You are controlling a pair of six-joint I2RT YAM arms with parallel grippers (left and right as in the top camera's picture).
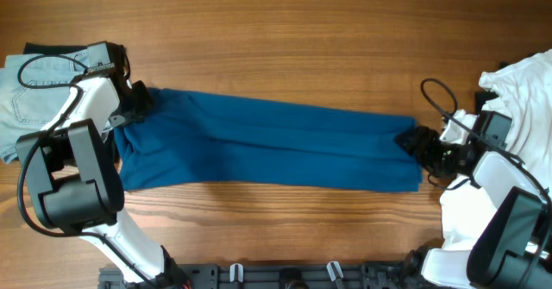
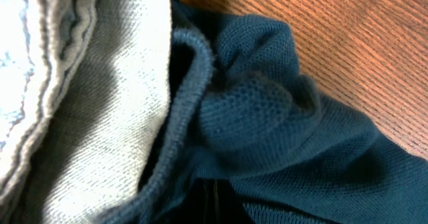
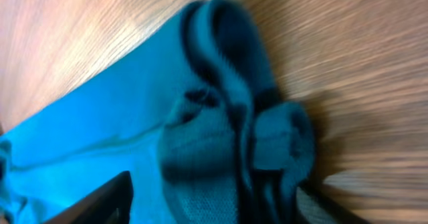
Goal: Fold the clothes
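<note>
The dark blue polo shirt (image 1: pixel 267 147) lies as a long strip across the table between both arms. My left gripper (image 1: pixel 138 99) is at its left end. In the left wrist view the knit fabric (image 2: pixel 267 117) bunches over the jaws (image 2: pixel 215 204), which are shut on it. My right gripper (image 1: pixel 416 142) is at the shirt's right end. In the right wrist view its fingers (image 3: pixel 214 204) stand apart on either side of a raised bunch of the shirt's edge (image 3: pixel 227 130). Pale denim (image 1: pixel 26 91) lies at the left, and it shows in the left wrist view (image 2: pixel 80 83).
A black garment (image 1: pixel 52 49) lies under the denim at the far left. A white garment (image 1: pixel 522 86) is piled at the right edge, behind my right arm. Bare wooden tabletop (image 1: pixel 276 30) runs along the far side.
</note>
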